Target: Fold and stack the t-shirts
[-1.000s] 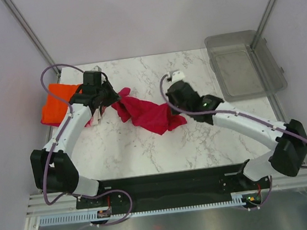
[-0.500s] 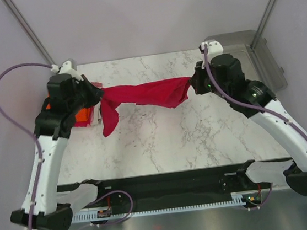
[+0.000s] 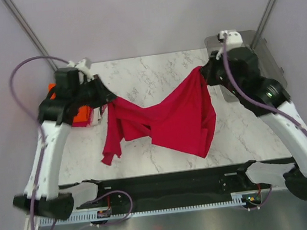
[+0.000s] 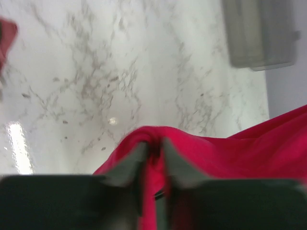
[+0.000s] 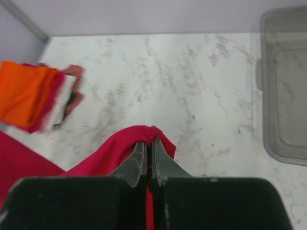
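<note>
Top external view: the crimson shirt (image 3: 168, 119) hangs in the air between the 2 arms, above the marble table (image 3: 148, 71). The left gripper (image 3: 109, 100) has 1 edge of it, just beside the stack of folded shirts (image 3: 80, 116). The right gripper (image 3: 204, 75) has another edge, in front of the grey bin (image 3: 266, 57). In both wrist views the jaws are around a small bunch of red cloth, the right pair closed tight and the left pair opening.

The likeliest trouble is a slip. Each pinch holds only a little fabric, so a sharp pull apart could drag an edge free and drop that side.

The cloth also sags unevenly. The left side looks twisted, with 1 loose end dangling lower, so laying it down this way would probably trap creases or a doubled-under sleeve.

The left arm works very close to the stack, and a careless sweep could knock the orange shirt (image 5: 24, 96) on top askew.
</note>
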{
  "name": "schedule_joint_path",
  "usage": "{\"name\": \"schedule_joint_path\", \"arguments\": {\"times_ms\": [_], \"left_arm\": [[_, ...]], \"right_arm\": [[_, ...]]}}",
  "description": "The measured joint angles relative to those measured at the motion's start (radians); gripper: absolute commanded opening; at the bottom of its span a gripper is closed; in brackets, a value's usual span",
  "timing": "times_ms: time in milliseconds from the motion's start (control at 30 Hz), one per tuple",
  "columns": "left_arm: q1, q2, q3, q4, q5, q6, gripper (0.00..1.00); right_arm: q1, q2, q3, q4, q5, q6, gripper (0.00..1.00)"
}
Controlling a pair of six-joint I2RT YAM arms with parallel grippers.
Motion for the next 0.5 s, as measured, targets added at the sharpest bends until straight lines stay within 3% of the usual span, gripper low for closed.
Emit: {"name": "schedule_joint_path", "arguments": {"times_ms": [33, 67, 100, 133, 167, 267, 333, 433, 500], "left_arm": [[0.0, 0.084, -0.028, 0.025, 0.008, 0.005, 0.57], [0.0, 0.168, -0.048, 0.053, 0.008, 0.003, 0.65], [0.0, 0.266, -0.062, 0.088, 0.002, 0.0, 0.73], [0.0, 0.377, -0.064, 0.109, -0.01, -0.004, 0.73], [0.0, 0.457, -0.064, 0.129, -0.018, -0.008, 0.78], [-0.005, 0.645, -0.064, 0.145, -0.05, -0.011, 0.86], [-0.022, 0.653, -0.068, 0.142, -0.079, -0.012, 0.86], [-0.061, 0.573, -0.083, 0.162, -0.096, -0.01, 0.83], [-0.086, 0.486, -0.127, 0.179, -0.097, -0.01, 0.82]], "right_arm": [[-0.026, 0.05, -0.007, 0.01, -0.003, 0.0, 0.0], [-0.073, 0.12, -0.018, 0.033, -0.016, 0.001, 0.04], [-0.126, 0.191, -0.033, 0.066, -0.042, 0.006, 0.17], [-0.186, 0.274, -0.048, 0.099, -0.083, 0.02, 0.44], [-0.238, 0.357, -0.056, 0.118, -0.124, 0.035, 0.83], [-0.374, 0.609, -0.044, 0.143, -0.22, 0.05, 0.86], [-0.426, 0.694, -0.059, 0.144, -0.255, 0.051, 0.79], [-0.438, 0.651, -0.164, 0.159, -0.292, 0.051, 0.7], [-0.426, 0.561, -0.261, 0.185, -0.32, 0.05, 0.57]]}}
